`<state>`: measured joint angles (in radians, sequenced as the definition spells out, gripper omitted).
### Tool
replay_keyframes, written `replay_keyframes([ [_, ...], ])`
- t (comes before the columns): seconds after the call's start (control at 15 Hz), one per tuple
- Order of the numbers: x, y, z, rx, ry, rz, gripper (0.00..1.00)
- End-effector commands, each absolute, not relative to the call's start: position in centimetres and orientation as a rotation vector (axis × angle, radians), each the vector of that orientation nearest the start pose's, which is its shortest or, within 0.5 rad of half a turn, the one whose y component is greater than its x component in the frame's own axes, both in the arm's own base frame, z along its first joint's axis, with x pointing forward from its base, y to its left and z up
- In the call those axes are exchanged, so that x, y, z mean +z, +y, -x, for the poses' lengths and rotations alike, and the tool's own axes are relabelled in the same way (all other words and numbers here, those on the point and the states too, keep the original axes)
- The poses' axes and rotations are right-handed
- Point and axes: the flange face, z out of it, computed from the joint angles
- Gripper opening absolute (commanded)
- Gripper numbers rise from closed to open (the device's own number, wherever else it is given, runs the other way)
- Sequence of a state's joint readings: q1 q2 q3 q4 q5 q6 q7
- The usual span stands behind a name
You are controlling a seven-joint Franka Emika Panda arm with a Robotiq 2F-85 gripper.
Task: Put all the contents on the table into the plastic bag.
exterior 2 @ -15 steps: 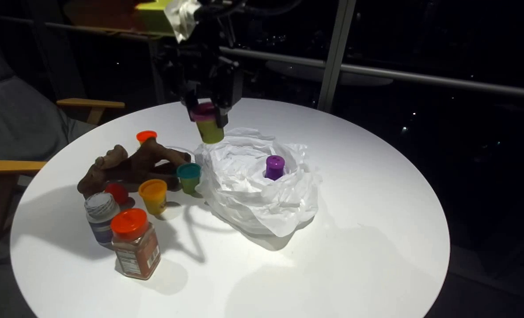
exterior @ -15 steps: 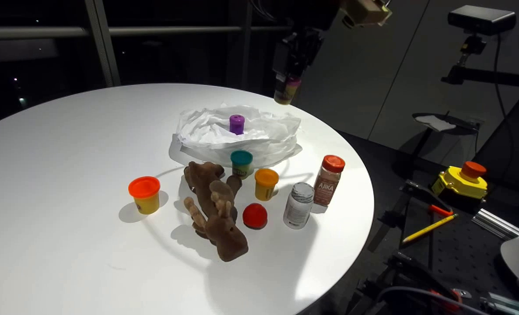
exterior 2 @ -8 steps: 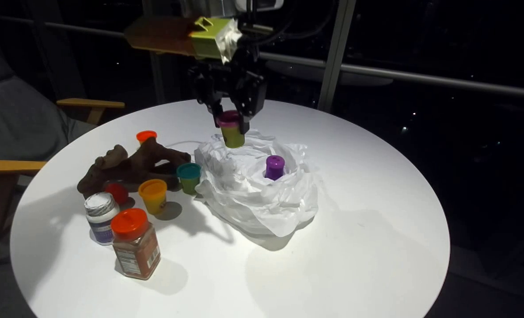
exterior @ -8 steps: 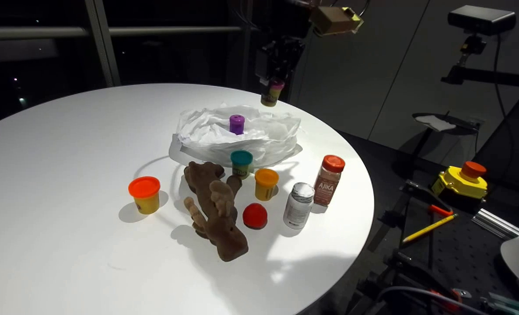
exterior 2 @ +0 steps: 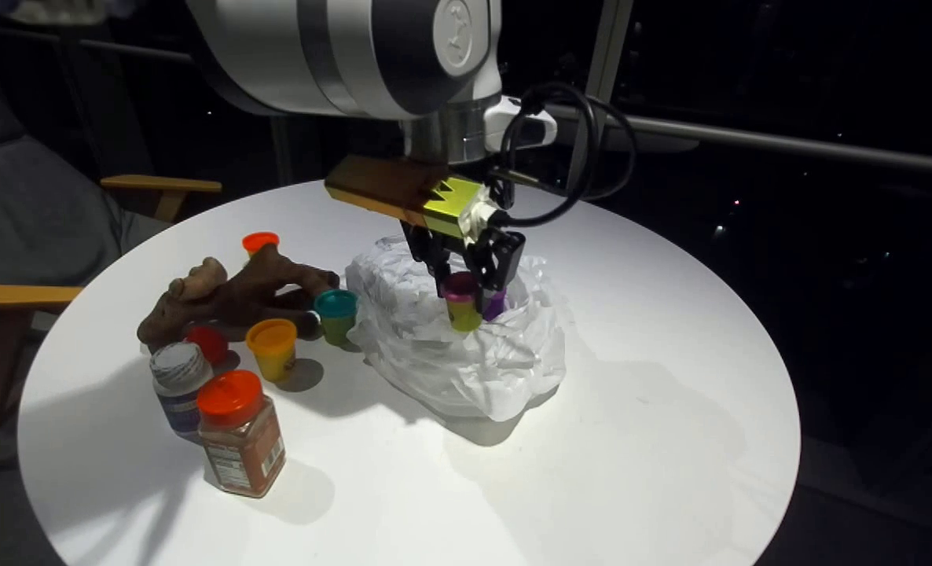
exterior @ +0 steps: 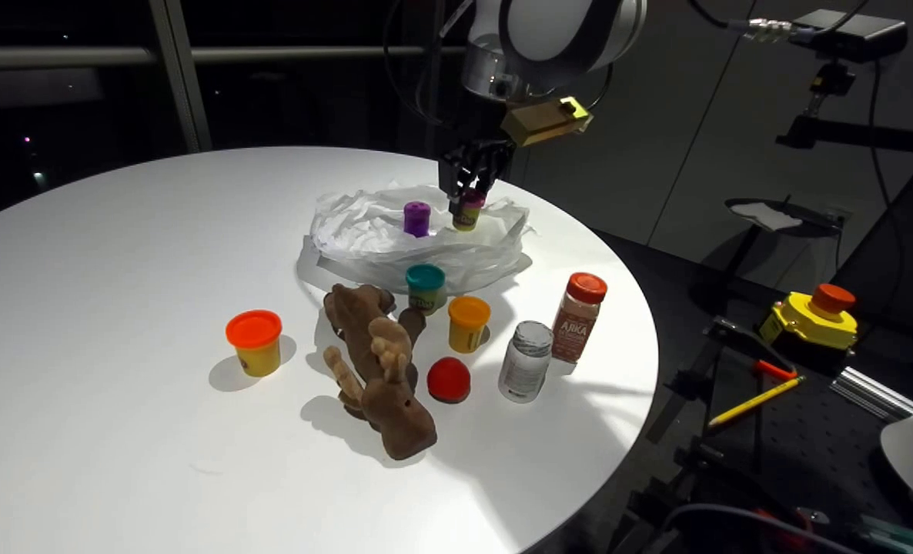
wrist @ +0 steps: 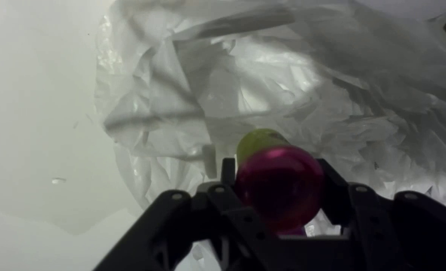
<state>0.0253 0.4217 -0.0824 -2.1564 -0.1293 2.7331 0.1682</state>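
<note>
Purple plastic shaker (exterior: 416, 221) inside crinkled white plastic bag (exterior: 426, 252), upper centre of frame; gripping magenta-lidded yellow plastic tub (exterior: 467, 217) in jaws; unbagged: brown plush moose (exterior: 386, 388), six others (exterior: 468, 325).

The room around me is dim. In both exterior views I have black windows (exterior: 295, 100) dotted with tiny lights (exterior 2: 720, 229), crossed by a pale rail (exterior: 56, 58) and an upright post (exterior: 178, 77). In an exterior view, a plain grey wall (exterior: 641, 169) rises beyond a dark floor (exterior: 668, 281), near a small round black stand (exterior: 822, 221). In an exterior view, a grey chair (exterior 2: 34, 204) with wooden armrests (exterior 2: 18, 296) stands far left.
</note>
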Motion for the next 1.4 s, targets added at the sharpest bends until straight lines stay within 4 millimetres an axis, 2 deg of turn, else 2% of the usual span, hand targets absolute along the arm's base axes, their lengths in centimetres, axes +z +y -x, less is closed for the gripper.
replay_keyframes([
  [0.0, 20.2, -4.8, -60.4, -0.341, 0.267, 3.187, 0.28],
  [0.4, 17.6, -6.0, -62.1, -0.351, 0.374, 3.159, 0.28],
  [0.47, 17.3, -6.1, -62.4, -0.352, 0.388, 3.152, 0.32],
  [0.53, 17.3, -6.1, -62.4, -0.35, 0.399, 3.144, 0.78],
  [0.67, 18.3, -6.0, -61.9, -0.364, 0.409, 3.144, 0.79],
  [0.73, 19.5, -6.8, -61.6, -0.372, 0.41, 3.149, 0.86],
  [0.87, 22.5, -6.9, -59.9, -0.405, 0.406, 3.153, 1.0],
  [0.93, 24.1, -6.8, -58.5, -0.409, 0.397, 3.15, 1.0],
  [1.07, 25.8, -6.4, -55.9, -0.372, 0.355, 3.157, 1.0],
  [1.33, 28.3, -3.8, -49.3, -0.113, 0.099, 3.16, 1.0],
])
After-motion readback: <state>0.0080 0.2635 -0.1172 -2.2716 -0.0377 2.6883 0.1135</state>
